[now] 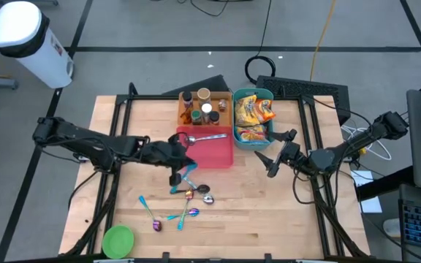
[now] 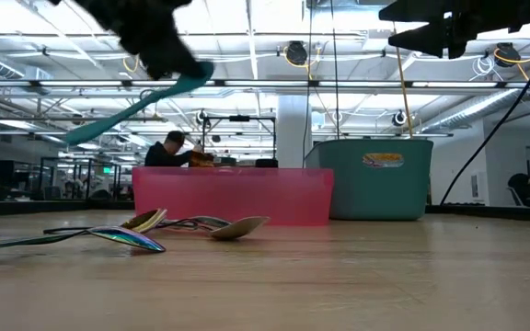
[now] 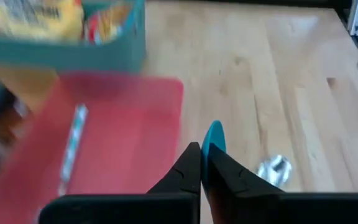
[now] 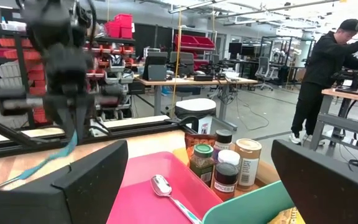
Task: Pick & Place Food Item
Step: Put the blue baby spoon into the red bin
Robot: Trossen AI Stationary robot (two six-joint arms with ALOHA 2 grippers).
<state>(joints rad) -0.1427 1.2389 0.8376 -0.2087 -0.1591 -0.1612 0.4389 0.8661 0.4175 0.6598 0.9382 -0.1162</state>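
Observation:
My left gripper [image 1: 180, 162] is shut on a teal plastic spoon [image 1: 183, 177], held above the table just near of the red tray [image 1: 221, 155]. The spoon also shows in the low view [image 2: 136, 108] and the left wrist view [image 3: 215, 135]. A metal spoon [image 1: 209, 137] lies in the tray. A teal bin [image 1: 270, 124] with snack packs [image 1: 251, 111] stands to the tray's right. My right gripper [image 1: 272, 157] is open and empty, hovering above the table just right of the bin. My left gripper pinches the teal spoon near one end between its two fingers [image 3: 188, 169]. A short rounded end [image 3: 215, 134] sticks out past the fingertips. The spoon is lifted clear of the table, and its long part [image 2: 99, 127] slants down from the gripper.
A wooden box of spice jars [image 1: 203, 107] stands behind the tray. Several spoons [image 1: 196, 193] lie on the table near of the tray, more toward the near edge [image 1: 168, 217]. A green bowl [image 1: 118, 239] sits at the near left corner. A person [image 4: 328, 68] stands beyond the table.

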